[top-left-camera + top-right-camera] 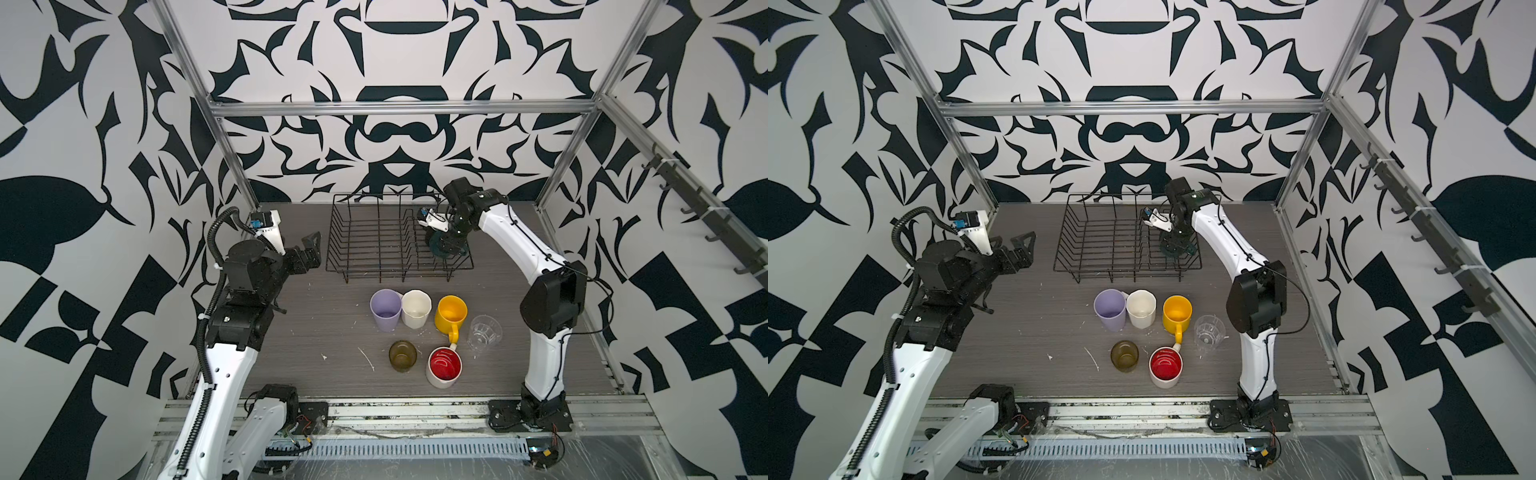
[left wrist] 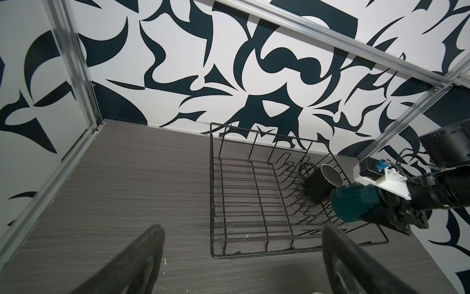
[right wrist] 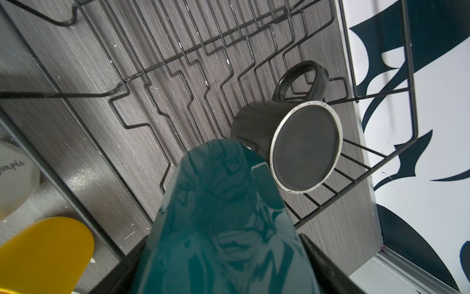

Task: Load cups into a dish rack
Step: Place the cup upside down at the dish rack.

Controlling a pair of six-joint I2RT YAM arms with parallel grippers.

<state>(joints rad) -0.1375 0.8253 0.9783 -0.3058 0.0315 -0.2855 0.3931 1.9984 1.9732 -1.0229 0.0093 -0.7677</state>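
Observation:
The black wire dish rack (image 1: pixel 365 241) (image 1: pixel 1100 245) stands at the back of the table. Over its right end my right gripper (image 1: pixel 446 246) (image 3: pixel 223 254) is shut on a dark-green mug (image 1: pixel 439 248) (image 2: pixel 356 203) (image 3: pixel 218 216), which is tilted. A black mug (image 2: pixel 318 185) (image 3: pixel 300 142) lies tilted in the rack just beyond it. My left gripper (image 1: pixel 309 249) (image 2: pixel 241 254) hangs open and empty left of the rack. In front of the rack stand a lilac tumbler (image 1: pixel 386 309), a white faceted mug (image 1: pixel 415 308), a yellow mug (image 1: pixel 451 313), a clear glass (image 1: pixel 484 332), an olive-brown glass (image 1: pixel 402 355) and a white mug with a red inside (image 1: pixel 444 368).
The right arm (image 1: pixel 519 245) arches over the table's right side, next to the clear glass. Aluminium frame posts (image 1: pixel 232 158) stand at the back corners, and patterned walls close the table in on three sides.

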